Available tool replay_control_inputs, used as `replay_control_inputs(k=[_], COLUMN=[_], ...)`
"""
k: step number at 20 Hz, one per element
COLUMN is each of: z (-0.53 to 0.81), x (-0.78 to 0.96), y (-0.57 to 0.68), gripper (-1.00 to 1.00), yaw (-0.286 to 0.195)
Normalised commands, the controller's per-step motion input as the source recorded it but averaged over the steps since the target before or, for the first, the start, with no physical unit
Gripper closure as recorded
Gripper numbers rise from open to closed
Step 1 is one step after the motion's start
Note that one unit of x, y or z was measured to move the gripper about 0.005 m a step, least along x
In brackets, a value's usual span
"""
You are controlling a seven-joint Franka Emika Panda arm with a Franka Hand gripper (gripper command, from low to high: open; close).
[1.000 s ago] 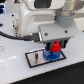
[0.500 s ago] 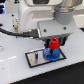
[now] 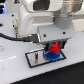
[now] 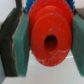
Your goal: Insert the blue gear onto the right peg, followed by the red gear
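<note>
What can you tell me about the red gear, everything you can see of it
The red gear is a bright red toothed disc, plastic by its look, with a raised hub and a dark centre hole. The end effector grips it between teal pads, directly above the blue gear on the plate.

The red gear [image 4: 47,37] is showing as smooth, slightly glossy plastic, and the blue gear [image 3: 51,56] beneath it is looking like the same moulded plastic. The fingers' pads [image 4: 21,47] are appearing matt, teal and rubbery.
</note>
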Motion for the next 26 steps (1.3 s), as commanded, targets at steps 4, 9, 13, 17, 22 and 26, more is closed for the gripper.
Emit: replay_control_inputs(k=[4,9,13,17,22,26], z=[-0.06,0.38,0.24,0.12,-0.12,-0.18], x=[0.12,0.16,0.12,0.02,0.03,0.06], y=[-0.04,-0.03,0.00,0.00,-0.03,-0.09], gripper=[1.00,1.00,1.00,1.00,1.00,1.00], yaw=[0.000,0.000,0.000,0.000,0.000,0.000])
